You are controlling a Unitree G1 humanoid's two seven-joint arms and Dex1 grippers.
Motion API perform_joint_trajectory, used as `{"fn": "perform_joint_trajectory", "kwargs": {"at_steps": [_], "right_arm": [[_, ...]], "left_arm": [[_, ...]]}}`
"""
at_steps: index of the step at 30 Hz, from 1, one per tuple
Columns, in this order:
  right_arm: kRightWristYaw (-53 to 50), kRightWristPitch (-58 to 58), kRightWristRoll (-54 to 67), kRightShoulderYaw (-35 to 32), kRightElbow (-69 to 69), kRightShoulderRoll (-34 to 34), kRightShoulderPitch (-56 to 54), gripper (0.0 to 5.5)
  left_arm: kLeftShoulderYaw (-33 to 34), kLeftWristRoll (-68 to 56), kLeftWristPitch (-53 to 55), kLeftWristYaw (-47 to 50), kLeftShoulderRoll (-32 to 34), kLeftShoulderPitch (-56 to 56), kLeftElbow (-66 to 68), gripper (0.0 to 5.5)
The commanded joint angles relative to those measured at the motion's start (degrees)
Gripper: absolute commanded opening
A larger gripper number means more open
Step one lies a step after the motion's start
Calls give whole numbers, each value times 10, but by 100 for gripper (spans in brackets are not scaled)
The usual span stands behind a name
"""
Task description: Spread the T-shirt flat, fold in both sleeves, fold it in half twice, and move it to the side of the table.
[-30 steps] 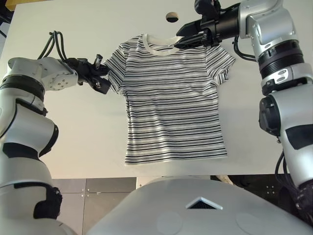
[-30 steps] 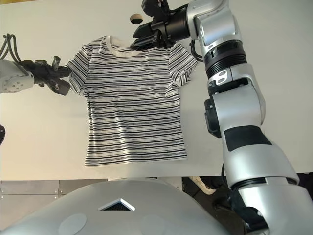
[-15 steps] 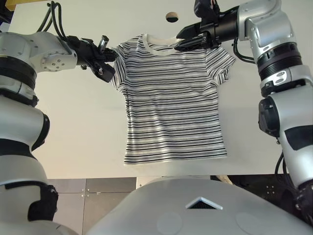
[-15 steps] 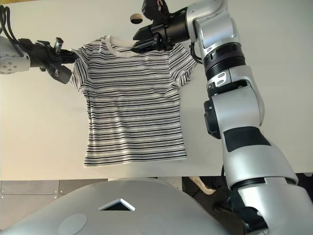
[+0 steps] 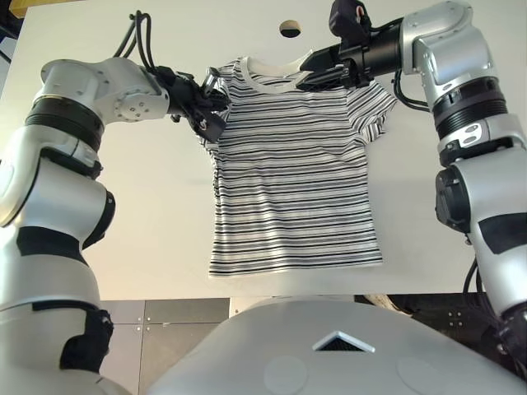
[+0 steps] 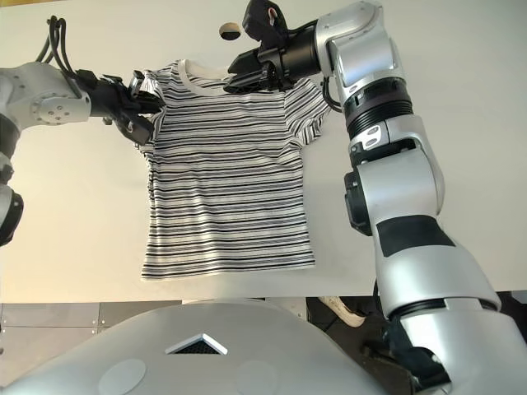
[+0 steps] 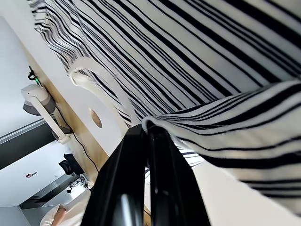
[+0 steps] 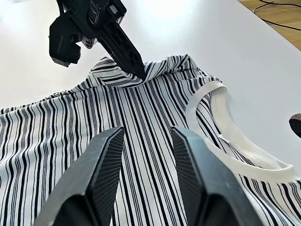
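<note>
Toward the worktop's (image 5: 123, 214) far edge, left gripper (image 5: 212, 103) pinches a sleeve (image 7: 235, 136) of the T-shirt (image 5: 292, 181); right gripper (image 8: 146, 183) hovers spread. The thin pinch could slip and bunch the fold.

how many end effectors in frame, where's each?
2. The left end effector is shut on the left sleeve of the T-shirt; the right end effector is open above the shoulder beside the collar. None hidden.

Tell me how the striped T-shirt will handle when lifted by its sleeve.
Probably floppy: the sleeve sags and creases where the left gripper pinches it. Likely light: the T-shirt is thin, lying flat on the table. Pulled, it may bunch rather than slide whole.
</note>
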Motion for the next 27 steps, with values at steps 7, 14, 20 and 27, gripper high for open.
{"fn": "perform_joint_trajectory", "kwargs": {"at_steps": [7, 14, 20, 27], "right_arm": [[-9, -2, -9, 1, 11, -6, 4, 187], [-13, -3, -6, -5, 13, -7, 4, 187], [-22, -10, -7, -11, 33, -12, -7, 187], [-66, -42, -22, -19, 101, -32, -21, 187]], "left_arm": [[19, -40, 45, -62, -60, -9, 49, 12], [28, -63, 69, -102, -93, 0, 77, 100], [34, -72, 75, -99, -92, -3, 78, 190], [64, -97, 69, -81, -81, -13, 70, 300]]}}
